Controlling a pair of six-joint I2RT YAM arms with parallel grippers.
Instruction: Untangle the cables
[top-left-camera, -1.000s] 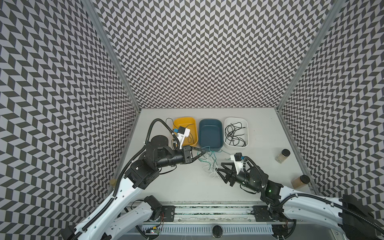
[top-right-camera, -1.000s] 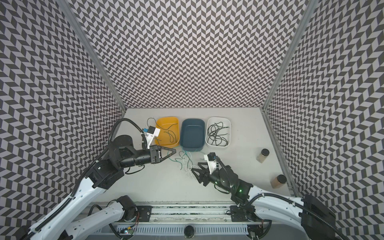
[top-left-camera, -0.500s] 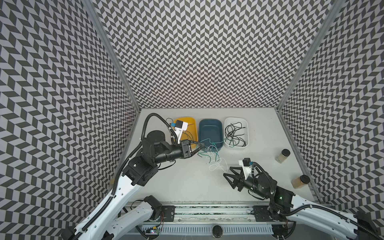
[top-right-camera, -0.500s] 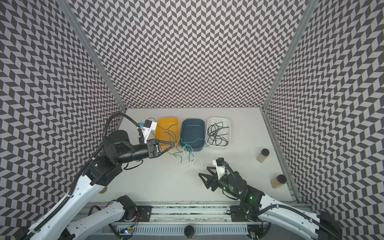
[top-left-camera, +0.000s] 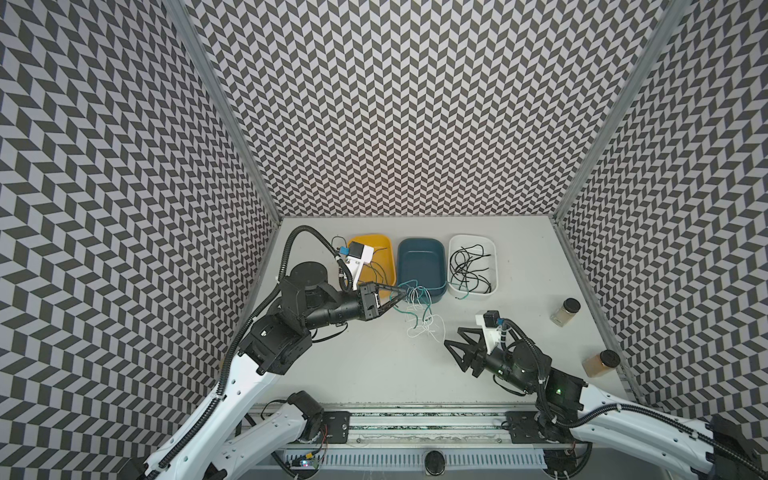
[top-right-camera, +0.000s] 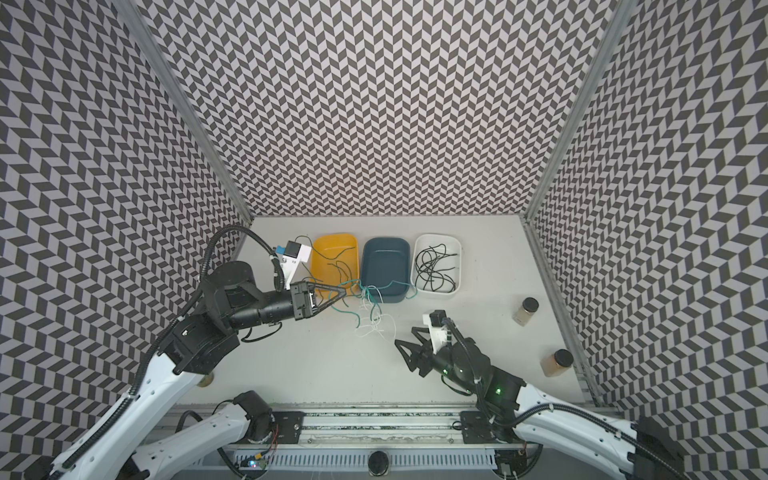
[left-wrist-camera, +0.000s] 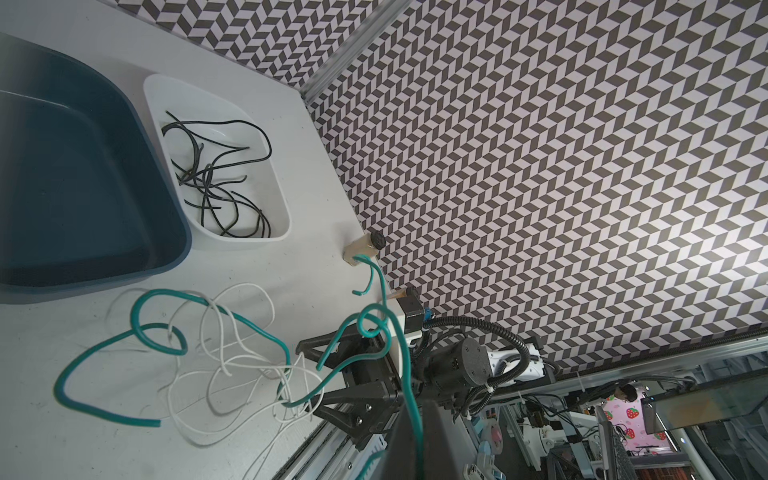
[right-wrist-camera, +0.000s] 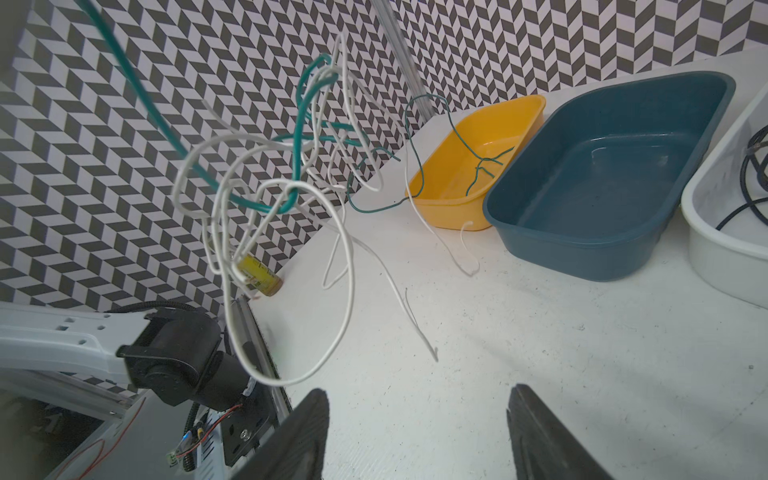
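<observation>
My left arm is bent at the elbow, forearm stretched level toward the middle; my left hand (top-left-camera: 400, 296) is pinched tight on a green cable (left-wrist-camera: 409, 374); my right arm lies low, forearm angled inward; my right hand (top-left-camera: 452, 336) gapes wide, its 2 fingers gripping nothing.

Near the back edge of the bench (top-left-camera: 374, 365) I see a row: left tray (top-left-camera: 376, 237), middle tray (top-left-camera: 419, 242), right tray (top-left-camera: 471, 238). In the right tray lie cables (top-left-camera: 469, 268); a tangle (top-left-camera: 419, 318) is just before the middle tray. Near the right edge stands a jar (top-left-camera: 565, 311), with a second jar (top-left-camera: 600, 363) before it.
</observation>
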